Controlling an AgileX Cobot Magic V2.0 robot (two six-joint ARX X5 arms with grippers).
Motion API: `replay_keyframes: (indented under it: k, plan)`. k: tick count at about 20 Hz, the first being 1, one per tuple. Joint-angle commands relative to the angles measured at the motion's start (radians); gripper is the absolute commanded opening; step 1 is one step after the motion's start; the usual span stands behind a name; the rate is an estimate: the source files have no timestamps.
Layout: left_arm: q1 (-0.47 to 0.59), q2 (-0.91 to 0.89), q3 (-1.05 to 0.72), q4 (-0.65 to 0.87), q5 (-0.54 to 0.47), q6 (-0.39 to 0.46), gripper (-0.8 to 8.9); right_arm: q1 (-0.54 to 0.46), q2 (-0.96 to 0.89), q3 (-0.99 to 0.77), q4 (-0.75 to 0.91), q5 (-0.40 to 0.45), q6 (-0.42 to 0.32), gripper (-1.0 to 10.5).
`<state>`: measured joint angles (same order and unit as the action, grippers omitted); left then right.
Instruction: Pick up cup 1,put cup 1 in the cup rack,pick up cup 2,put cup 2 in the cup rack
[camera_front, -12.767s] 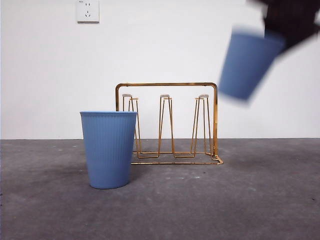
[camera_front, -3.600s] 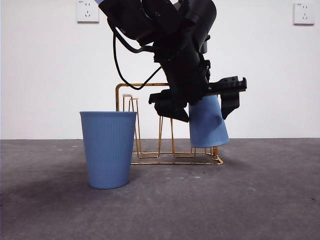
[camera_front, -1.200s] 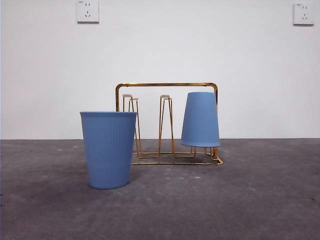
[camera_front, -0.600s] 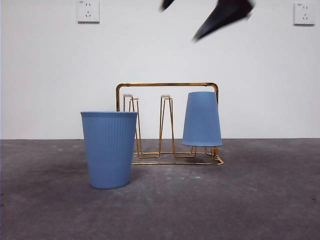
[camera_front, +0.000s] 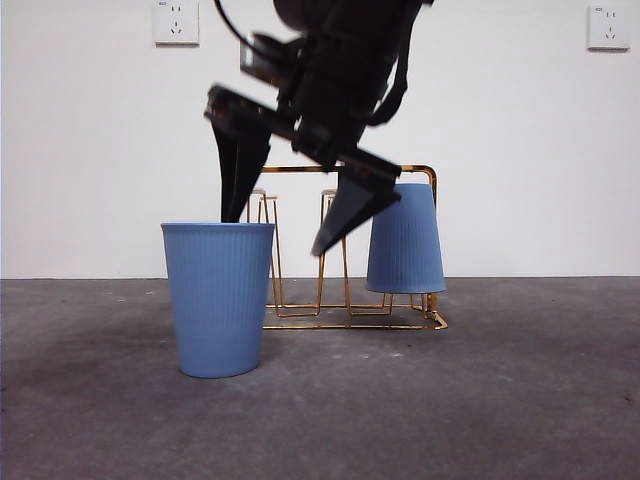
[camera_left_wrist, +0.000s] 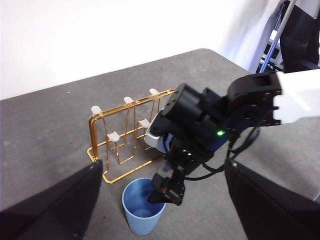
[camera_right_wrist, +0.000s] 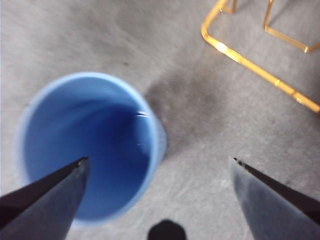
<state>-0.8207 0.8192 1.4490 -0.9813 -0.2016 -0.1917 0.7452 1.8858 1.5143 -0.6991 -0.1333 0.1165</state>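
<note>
Grey bench (camera_front: 520, 400) under a plain white wall. My right gripper (camera_front: 285, 225) hangs over the upright blue cup (camera_front: 218, 298), jaws spread wide: one tip sits just inside its open mouth, the other is out past its rim on the cup rack (camera_front: 335, 172) side. Nothing's gripped. Second blue cup (camera_front: 405, 240) is upside down on the rack's end peg. My left gripper (camera_left_wrist: 160, 200) is up high, well apart, jaws released too.

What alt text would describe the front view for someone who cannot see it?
A dark robot tool reaches down from above, open, one jaw just inside an upright blue cup on a grey table. Behind stands a gold wire rack holding a second blue cup upside down.
</note>
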Motion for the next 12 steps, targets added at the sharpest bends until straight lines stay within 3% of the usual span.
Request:
replay_keyframes:
  k: [1,7,12]
  plan:
    - [0.001,0.007,-0.008,0.003,0.024,0.001,4.07,0.003,0.037,-0.004,0.026,0.003,0.035,4.5]
    - [0.001,0.036,-0.008,0.003,0.026,0.001,4.07,0.008,0.079,-0.004,0.064,-0.023,0.037,-0.2]
    - [0.001,0.057,-0.008,0.021,0.026,0.001,4.07,0.008,0.029,-0.004,0.051,-0.042,0.013,-0.2]
